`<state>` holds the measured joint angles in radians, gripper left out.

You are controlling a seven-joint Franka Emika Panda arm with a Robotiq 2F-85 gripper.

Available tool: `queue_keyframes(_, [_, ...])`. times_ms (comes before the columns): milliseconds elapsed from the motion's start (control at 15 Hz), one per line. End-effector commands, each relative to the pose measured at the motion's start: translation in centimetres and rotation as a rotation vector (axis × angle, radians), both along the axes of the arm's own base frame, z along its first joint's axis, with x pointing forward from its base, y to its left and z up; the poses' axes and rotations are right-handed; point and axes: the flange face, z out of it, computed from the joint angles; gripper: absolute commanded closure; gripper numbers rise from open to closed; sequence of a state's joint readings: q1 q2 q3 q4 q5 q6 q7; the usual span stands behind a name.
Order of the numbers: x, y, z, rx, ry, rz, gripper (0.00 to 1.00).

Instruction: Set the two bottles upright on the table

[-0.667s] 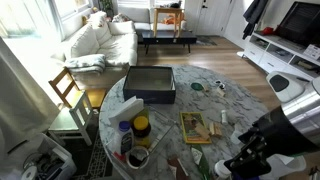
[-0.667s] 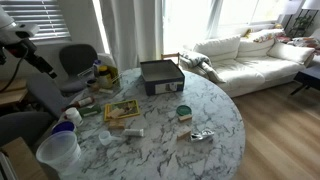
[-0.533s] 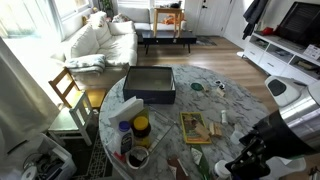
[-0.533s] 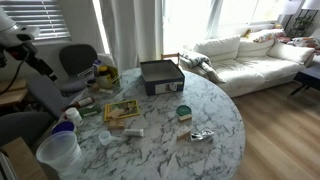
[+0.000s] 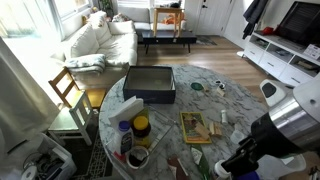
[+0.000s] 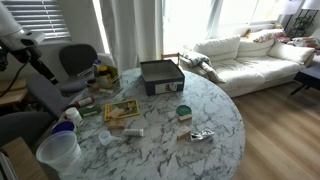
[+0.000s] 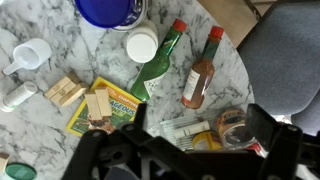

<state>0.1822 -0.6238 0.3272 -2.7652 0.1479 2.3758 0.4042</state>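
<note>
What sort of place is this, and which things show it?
Probably a home living room: a white sofa, a television, and a dark coffee table.

Your wrist camera looks straight down, close over the table [image 7: 60, 25], with the gripper [image 7: 185, 150] across its lower edge. In an exterior view you're high beside the arm [image 5: 275, 135], facing over the table toward the sofa [image 5: 100, 40]; in an exterior view you're by the table's rim, the arm [image 6: 25, 50] well off. All three share the yellow booklet [image 7: 105, 110] just ahead of the gripper.
</note>
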Motion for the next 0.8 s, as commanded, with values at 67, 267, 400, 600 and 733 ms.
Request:
queue_keyframes(67, [1.7, 0.8, -4.0, 0.077, 0.126, -0.062, 0.0])
queue_keyframes(267, [2.7, 2.2, -6.4, 0.132, 0.153, -0.046, 0.0])
queue_keyframes(400, [2.0, 1.5, -5.5, 0.107, 0.123, -0.049, 0.0])
queue_keyframes(600, [2.6, 2.5, -7.1, 0.121, 0.137, -0.04, 0.0])
queue_keyframes(733, [2.9, 2.7, -7.1, 0.123, 0.14, -0.039, 0.0])
